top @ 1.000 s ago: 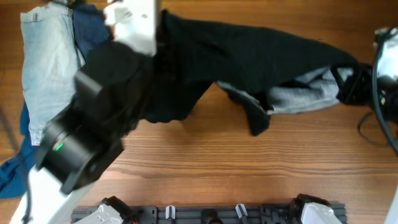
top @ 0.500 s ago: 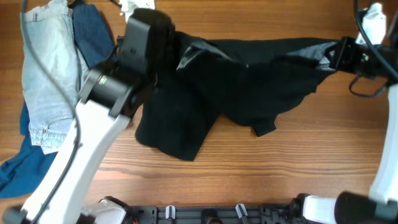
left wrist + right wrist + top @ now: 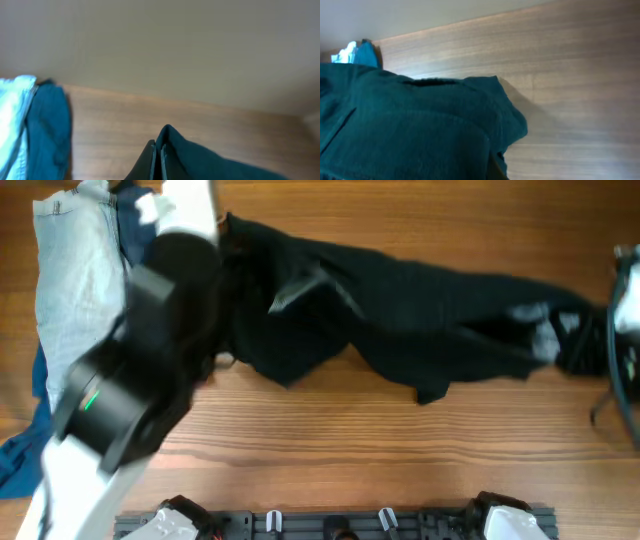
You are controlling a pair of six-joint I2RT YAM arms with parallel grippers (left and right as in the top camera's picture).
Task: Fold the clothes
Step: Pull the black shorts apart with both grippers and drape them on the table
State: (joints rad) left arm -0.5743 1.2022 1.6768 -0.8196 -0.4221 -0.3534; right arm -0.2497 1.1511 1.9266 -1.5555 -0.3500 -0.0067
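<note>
**Black shorts drawn out long between two closed grippers**

Nearest the robot's base lies the bare, wood-grained table [image 3: 330, 450]. Across its middle the black shorts [image 3: 400, 300], soft matte cloth, stretch into a long creased band with one pointed flap sagging and a patch of grey lining [image 3: 545, 330] at the right end. The left gripper [image 3: 156, 152] pinches a peaked fold shut. The right gripper [image 3: 583, 352] is clamped on the other end, its fingers buried in cloth. Far left, stitched pale denim shorts [image 3: 70, 290] overlap a crumpled navy garment [image 3: 20, 460].
</note>
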